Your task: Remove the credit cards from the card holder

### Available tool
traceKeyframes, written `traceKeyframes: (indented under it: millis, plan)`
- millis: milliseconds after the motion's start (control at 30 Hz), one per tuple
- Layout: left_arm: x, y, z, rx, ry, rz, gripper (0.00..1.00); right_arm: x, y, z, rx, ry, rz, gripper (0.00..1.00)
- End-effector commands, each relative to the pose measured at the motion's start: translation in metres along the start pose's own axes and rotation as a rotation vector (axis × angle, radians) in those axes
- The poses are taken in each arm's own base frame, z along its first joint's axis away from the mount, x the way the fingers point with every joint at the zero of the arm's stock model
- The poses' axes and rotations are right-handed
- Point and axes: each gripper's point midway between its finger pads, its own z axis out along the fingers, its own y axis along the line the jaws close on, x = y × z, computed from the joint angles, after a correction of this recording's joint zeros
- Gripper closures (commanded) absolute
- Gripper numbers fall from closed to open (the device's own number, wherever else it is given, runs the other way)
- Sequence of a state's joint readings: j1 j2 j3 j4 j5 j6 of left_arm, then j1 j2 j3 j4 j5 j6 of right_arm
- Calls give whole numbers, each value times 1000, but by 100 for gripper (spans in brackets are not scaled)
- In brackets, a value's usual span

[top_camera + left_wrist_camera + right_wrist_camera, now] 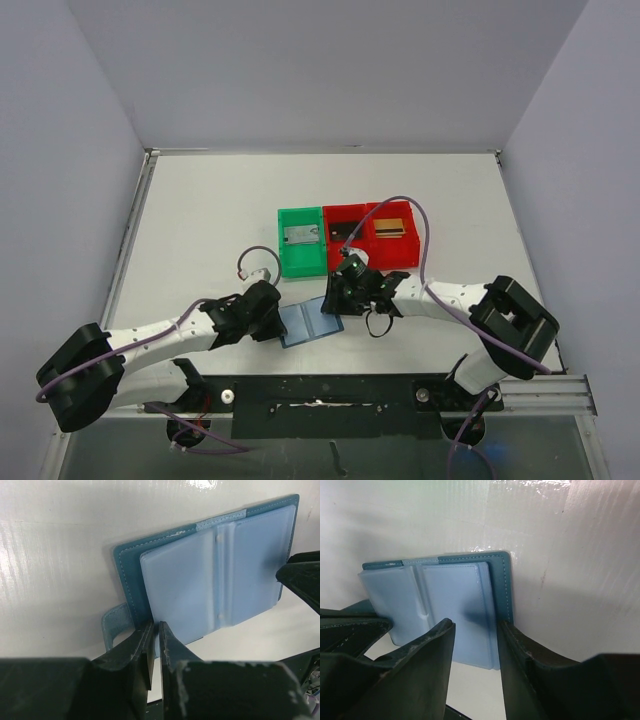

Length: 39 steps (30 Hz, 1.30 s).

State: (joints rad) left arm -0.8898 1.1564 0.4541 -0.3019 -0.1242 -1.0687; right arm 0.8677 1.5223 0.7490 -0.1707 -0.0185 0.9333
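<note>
Table (pixel 200 220), top view: white and flat. You see the card holder (pixel 308 323) lying open at lower centre, a small blue bifold of two rectangular panels. It sits just below a green bin (pixel 303 266) and two red bins (pixel 395 258) of plastic. Both arms stretch low and inward. The left gripper (pixel 277 322) meets the holder's left edge and the right gripper (pixel 333 303) its upper right corner.

Left wrist view: stitched blue leather-like cover, with a strap tab (pixel 112 625) at lower left and pale translucent plastic sleeves (pixel 185 585) joined along a central fold. Your left jaws are closed to a thin slit, pinching the holder's lower edge at bottom centre.

Right wrist view: the same glossy sleeves fill left centre. Your right fingers (pixel 427 660) stand apart, one on each side of the right panel's near edge, gripping nothing.
</note>
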Motion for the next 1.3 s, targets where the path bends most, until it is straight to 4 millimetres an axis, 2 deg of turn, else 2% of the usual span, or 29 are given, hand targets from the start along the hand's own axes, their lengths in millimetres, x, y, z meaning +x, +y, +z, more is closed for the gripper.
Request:
traceKeyframes:
  millis: [0, 100, 167, 267, 400, 500, 633, 767, 900, 1133, 1267]
  plan:
    - [-7, -18, -3, 56, -16, 20, 92, -6, 22, 2, -61, -9, -28, 61]
    - [-5, -22, -2, 78, -7, 33, 93, 0, 31, 7, -90, 17, -47, 67]
    - [-4, -24, -1, 87, 0, 39, 93, 4, 37, 10, -114, 40, -50, 68]
    - [-3, -25, 1, 89, 10, 50, 95, 6, 44, 12, -148, 52, -45, 77]
    - [0, -24, 3, 84, 24, 58, 96, 4, 60, 7, -241, 47, -43, 80]
    - [0, -24, 3, 84, 26, 60, 96, 3, 63, 6, -250, 47, -41, 81]
    - [-1, -24, 2, 79, 23, 70, 97, -7, 52, 1, -163, 13, -57, 70]
    - [-3, -23, 0, 72, 14, 78, 97, -21, 38, -8, -62, -42, -77, 54]
    - [-4, -24, 0, 71, 12, 88, 98, -26, 31, -15, -13, -65, -95, 45]
    - [-4, -26, 0, 76, 16, 100, 98, -15, 23, -3, 27, -15, -111, 42]
    - [-4, -27, 0, 85, 18, 103, 98, -5, 22, 8, 29, 29, -117, 44]
